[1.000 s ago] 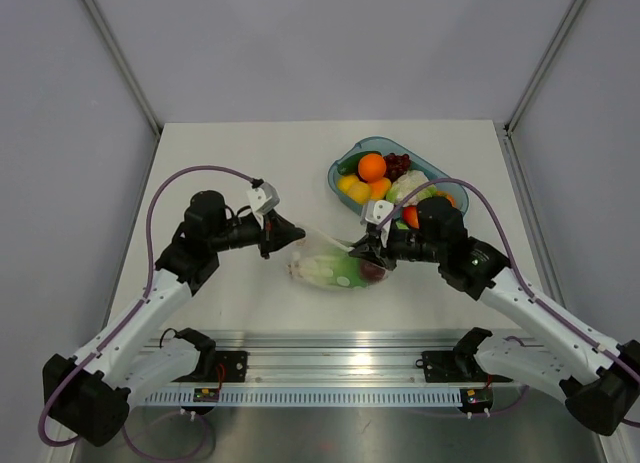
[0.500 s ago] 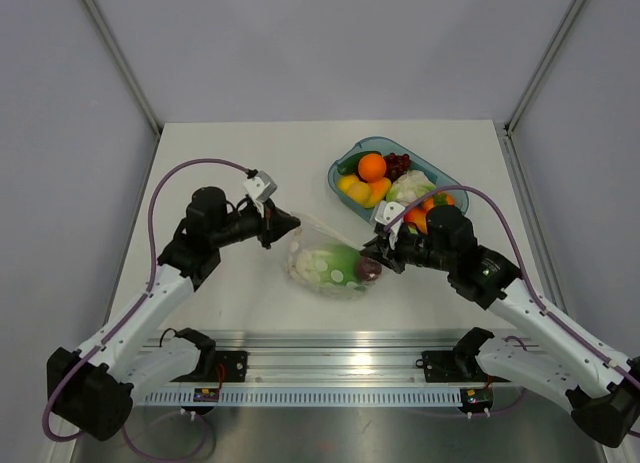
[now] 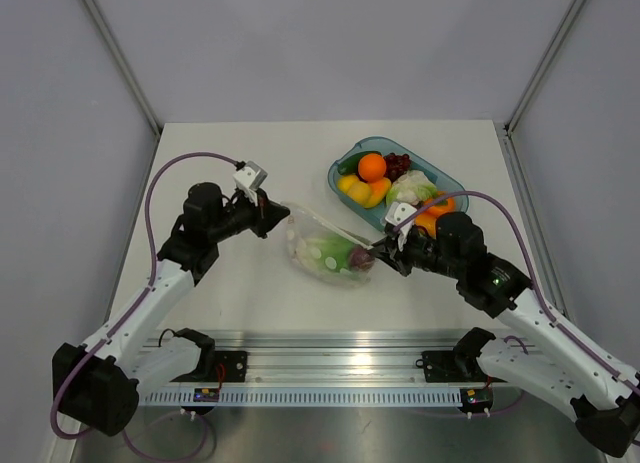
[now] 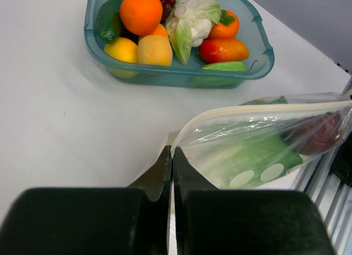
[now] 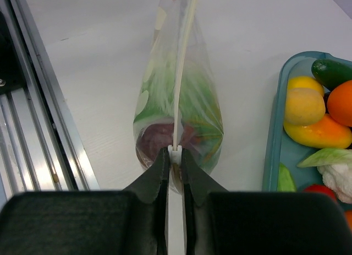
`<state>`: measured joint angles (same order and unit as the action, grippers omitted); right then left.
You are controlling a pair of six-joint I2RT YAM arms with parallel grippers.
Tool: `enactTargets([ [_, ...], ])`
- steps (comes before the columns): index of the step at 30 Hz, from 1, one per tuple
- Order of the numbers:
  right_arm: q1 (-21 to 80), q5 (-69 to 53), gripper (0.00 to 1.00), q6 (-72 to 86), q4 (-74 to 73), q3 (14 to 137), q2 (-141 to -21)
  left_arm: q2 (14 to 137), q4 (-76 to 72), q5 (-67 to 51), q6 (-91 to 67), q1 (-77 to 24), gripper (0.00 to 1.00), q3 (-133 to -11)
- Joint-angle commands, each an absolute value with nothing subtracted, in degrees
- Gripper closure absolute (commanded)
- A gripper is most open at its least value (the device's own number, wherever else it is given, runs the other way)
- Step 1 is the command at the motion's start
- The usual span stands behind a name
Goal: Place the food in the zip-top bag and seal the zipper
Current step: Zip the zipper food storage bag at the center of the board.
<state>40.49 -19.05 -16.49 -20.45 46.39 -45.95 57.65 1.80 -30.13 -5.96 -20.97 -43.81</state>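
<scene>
Zip-top bag (image 3: 328,255), tabletop (image 3: 220,153) centre: lettuce (image 4: 247,156), round dark red item (image 4: 319,135) inside; left pincer (image 4: 172,156) clamped on corner, right pincer (image 5: 175,153) nipping zipper (image 5: 183,73) end; seal seemingly finished.

So in the last second the two tools drew apart a bit. The left tool (image 3: 284,215) slid out, away from its own base and from the right one. The right tool (image 3: 378,253) backed off to its own side, arm swinging out with it. The clear crinkly plastic zip-top bag (image 3: 322,268) between them got pulled taut, so its thin whitish zipper strip (image 3: 330,227) now runs straight from tool to tool. The green leafy toy lettuce (image 3: 328,251) and round dark red item inside ended up closer to the right tool.
</scene>
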Motion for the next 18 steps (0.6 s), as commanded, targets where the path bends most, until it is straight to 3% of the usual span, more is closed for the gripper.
enactTargets([
  [1,40.17,-16.44,1.00,-14.50,-22.41,46.15,-43.16,58.18,-3.60,-22.42,-6.15,-18.55,1.00,-46.58],
  [18,40.17,-12.66,1.00,-10.20,-24.26,43.77,-40.61,57.31,-2.90,-19.42,-6.50,-16.17,1.00,-47.73],
])
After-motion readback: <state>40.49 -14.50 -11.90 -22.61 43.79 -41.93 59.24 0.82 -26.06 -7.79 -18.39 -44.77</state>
